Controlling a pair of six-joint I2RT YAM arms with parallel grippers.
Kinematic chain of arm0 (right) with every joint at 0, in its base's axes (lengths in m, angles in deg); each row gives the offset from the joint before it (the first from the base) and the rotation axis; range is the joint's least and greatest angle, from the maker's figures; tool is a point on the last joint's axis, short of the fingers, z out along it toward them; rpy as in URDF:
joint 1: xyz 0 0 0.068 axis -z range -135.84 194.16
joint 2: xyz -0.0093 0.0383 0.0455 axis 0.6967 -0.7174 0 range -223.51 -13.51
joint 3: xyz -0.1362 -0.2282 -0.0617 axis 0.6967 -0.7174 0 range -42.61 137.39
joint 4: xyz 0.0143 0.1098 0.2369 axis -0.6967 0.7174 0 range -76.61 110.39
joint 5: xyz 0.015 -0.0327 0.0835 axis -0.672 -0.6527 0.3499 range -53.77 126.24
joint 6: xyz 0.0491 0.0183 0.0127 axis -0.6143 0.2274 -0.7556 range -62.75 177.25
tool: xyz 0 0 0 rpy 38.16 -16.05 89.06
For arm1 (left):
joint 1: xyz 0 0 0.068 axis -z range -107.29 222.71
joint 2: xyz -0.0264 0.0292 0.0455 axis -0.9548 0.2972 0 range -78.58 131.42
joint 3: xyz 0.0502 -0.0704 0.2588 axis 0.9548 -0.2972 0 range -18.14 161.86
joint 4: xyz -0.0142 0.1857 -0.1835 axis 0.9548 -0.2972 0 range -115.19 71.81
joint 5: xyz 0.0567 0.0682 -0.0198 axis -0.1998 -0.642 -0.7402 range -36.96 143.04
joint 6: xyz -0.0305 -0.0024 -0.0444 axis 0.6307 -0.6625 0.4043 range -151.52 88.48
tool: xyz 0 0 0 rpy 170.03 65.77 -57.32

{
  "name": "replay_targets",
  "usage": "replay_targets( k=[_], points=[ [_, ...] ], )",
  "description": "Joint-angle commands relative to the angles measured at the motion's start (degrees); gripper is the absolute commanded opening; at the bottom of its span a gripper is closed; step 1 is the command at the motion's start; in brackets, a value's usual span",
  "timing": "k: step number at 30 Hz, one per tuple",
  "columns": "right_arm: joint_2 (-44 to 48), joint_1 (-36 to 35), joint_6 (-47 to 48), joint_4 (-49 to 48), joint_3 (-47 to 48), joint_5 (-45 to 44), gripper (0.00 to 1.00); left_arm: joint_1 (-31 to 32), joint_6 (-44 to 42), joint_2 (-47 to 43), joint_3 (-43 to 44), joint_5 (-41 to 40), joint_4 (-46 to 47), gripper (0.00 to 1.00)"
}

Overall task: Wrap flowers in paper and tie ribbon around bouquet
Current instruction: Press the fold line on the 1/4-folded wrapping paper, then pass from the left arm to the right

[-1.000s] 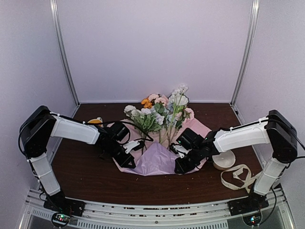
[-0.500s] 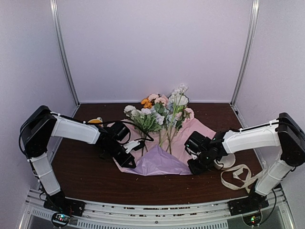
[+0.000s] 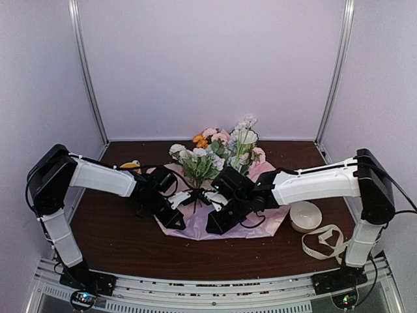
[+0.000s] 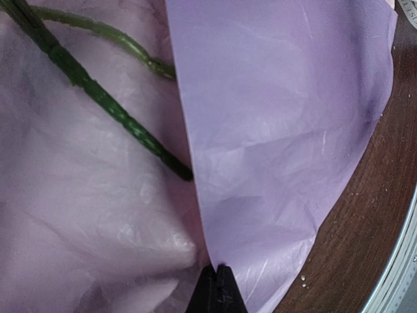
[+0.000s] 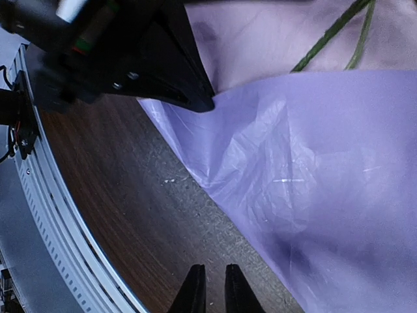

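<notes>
Dark wood-grain table inside pale-walled booth; 2 metal posts at back corners, ribbed metal rail along near edge. Mid-table: paper spread out, lilac flap folded over pink, flowers lying on it, blooms toward back wall. Left gripper pinched together on the flap's fold. Right gripper just beside, over bare wood at paper's edge, jaws slightly apart, holding nothing. Ribbon loose at right, near white bowl.
</notes>
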Motion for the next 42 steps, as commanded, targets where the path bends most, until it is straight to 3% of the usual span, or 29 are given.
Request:
replay_targets(
  k=[1, 8, 9, 12, 16, 21, 28, 32, 34, 38, 42],
  points=[
    [-6.0, 1.6, -2.2, -2.5, -0.9, 6.7, 0.11, -1.1, 0.6, -0.9, -1.5, 1.4, 1.2, 0.0],
    [-7.2, 4.1, -4.7, -5.1, -7.0, 3.7, 0.08, -1.7, 1.3, -2.2, -2.1, 1.4, 2.3, 0.01],
    [-7.8, 4.2, -4.7, -4.7, -7.0, 3.3, 0.08, -1.8, 1.5, -3.1, -2.2, 1.0, 2.7, 0.05],
    [-9.0, 4.2, -5.1, -4.2, -7.1, 3.4, 0.06, -1.7, 1.8, -8.9, -3.3, 0.6, 4.3, 0.36],
    [-8.6, 4.3, -4.9, -2.9, -6.8, 2.6, 0.05, -1.9, 4.9, -18.4, -6.9, -7.6, 4.6, 0.52],
    [-8.9, 4.2, -4.9, -2.7, -6.7, 2.9, 0.05, -8.1, 16.0, -25.5, -10.6, -14.6, 2.2, 0.55],
    [-8.8, 4.2, -4.7, -2.4, -6.5, 2.3, 0.04, -13.6, 26.8, -26.0, -16.0, -18.0, 6.4, 0.57],
    [-8.7, 4.1, -4.5, -2.4, -6.6, 2.1, 0.04, -14.2, 26.2, -26.4, -17.6, -22.0, 9.0, 0.47],
    [-8.7, 4.1, -4.5, -2.4, -6.6, 2.1, 0.04, -14.3, 23.7, -26.5, -16.8, -23.0, 9.0, 0.35],
    [-9.4, 4.0, -4.1, -2.1, -6.1, 2.3, 0.03, -13.7, 18.2, -27.0, -13.9, -23.0, 14.6, 0.0],
    [-9.4, 4.0, -3.7, -1.7, -5.6, 2.0, 0.02, -11.7, 12.2, -20.7, -6.8, -29.9, 11.3, 0.0]
  ],
)
